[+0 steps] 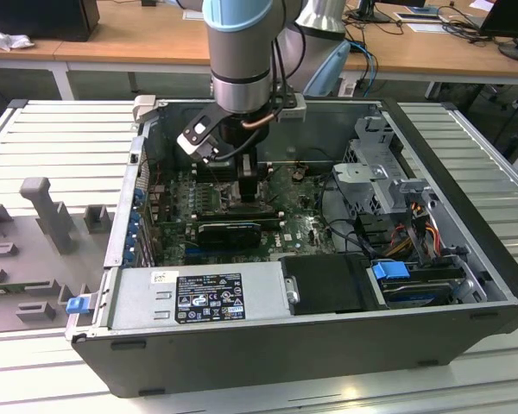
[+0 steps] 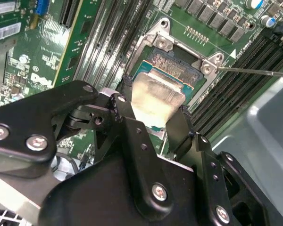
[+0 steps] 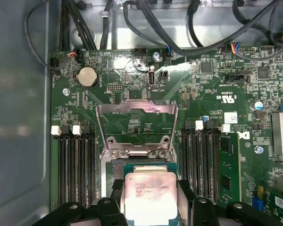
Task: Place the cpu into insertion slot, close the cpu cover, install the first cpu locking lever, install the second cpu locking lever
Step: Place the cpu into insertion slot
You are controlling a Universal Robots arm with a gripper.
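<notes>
My gripper (image 1: 249, 191) reaches down into the open computer case over the green motherboard. It is shut on the cpu (image 3: 151, 197), a flat square chip with a pale silvery face, one black finger (image 3: 115, 188) on each side. The cpu (image 2: 155, 96) hangs low over the insertion slot (image 2: 173, 68), whose gold contacts show just beyond its edge. I cannot tell whether it touches the slot. The cpu cover (image 3: 136, 109), a grey metal frame, stands swung open behind the slot (image 3: 146, 165). A thin locking lever (image 2: 254, 72) sticks out free beside the slot.
Long black memory slots (image 3: 75, 169) run on both sides of the insertion slot. A black ribbed card (image 1: 229, 231) lies across the board near the gripper. Cables (image 1: 345, 216), a drive cage (image 1: 375, 172) and the power supply (image 1: 198, 293) crowd the case.
</notes>
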